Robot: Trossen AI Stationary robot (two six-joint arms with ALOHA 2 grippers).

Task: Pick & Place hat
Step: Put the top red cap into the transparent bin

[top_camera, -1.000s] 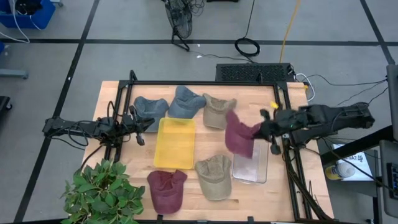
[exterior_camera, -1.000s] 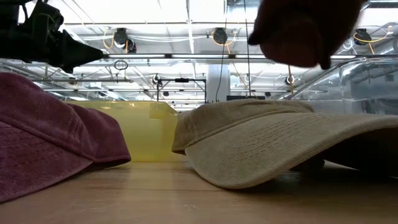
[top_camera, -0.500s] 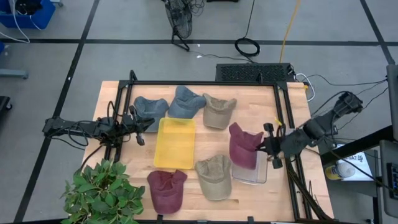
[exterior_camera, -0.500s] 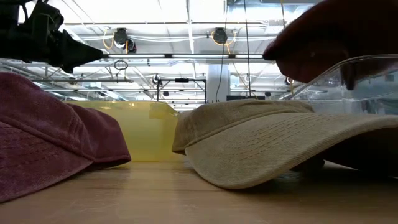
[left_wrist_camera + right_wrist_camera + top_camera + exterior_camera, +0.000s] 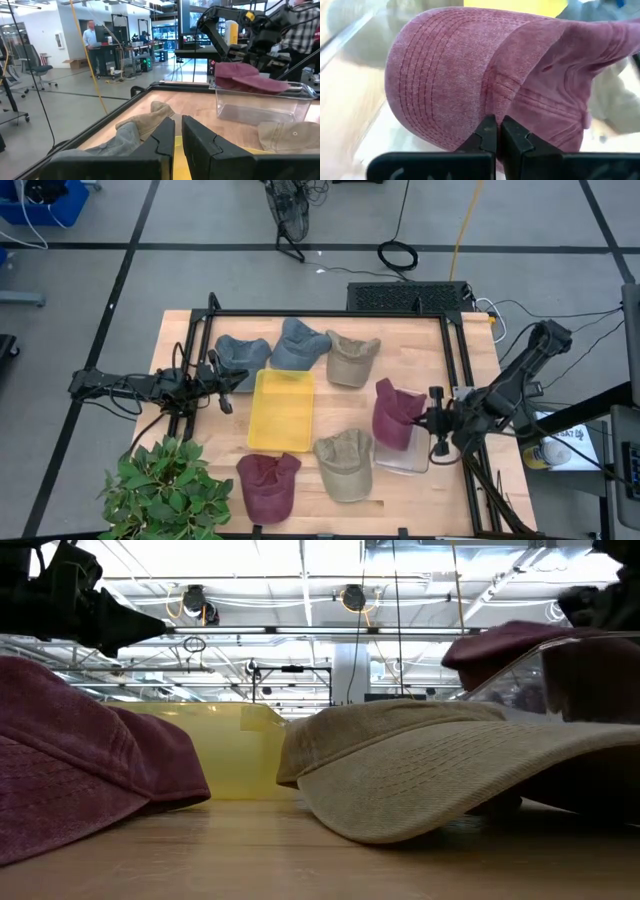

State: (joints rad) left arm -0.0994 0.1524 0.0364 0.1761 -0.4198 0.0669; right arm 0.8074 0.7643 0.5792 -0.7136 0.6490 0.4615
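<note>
A maroon hat (image 5: 396, 414) lies over the far end of a clear plastic bin (image 5: 404, 458) at the table's right. It also shows in the low view (image 5: 505, 640) and the left wrist view (image 5: 248, 81). My right gripper (image 5: 428, 420) is shut on it from the right, seen in the right wrist view (image 5: 497, 134). My left gripper (image 5: 222, 385) waits slightly open and empty at the table's left, by the yellow tray (image 5: 281, 410); its fingers (image 5: 178, 134) nearly touch. My right gripper pinches a fold of the maroon hat's cloth where the brim meets the crown (image 5: 492, 106) between its two fingers. The fingers come at a slant from the table's right side. The hat sits on top of the clear bin's rim (image 5: 260, 91), brim toward the near edge.
Two blue-grey hats (image 5: 240, 355), (image 5: 298, 343) and a tan hat (image 5: 350, 358) lie along the far side. Another tan hat (image 5: 345, 463) and a maroon hat (image 5: 268, 485) lie near the front. A potted plant (image 5: 165, 490) stands at the near left corner.
My right gripper has carried the maroon hat toward the table's near and right edges and down. The hat hung above the bin's far end before and now sits on the clear bin's top. The right arm's elbow has swung toward the far side.
</note>
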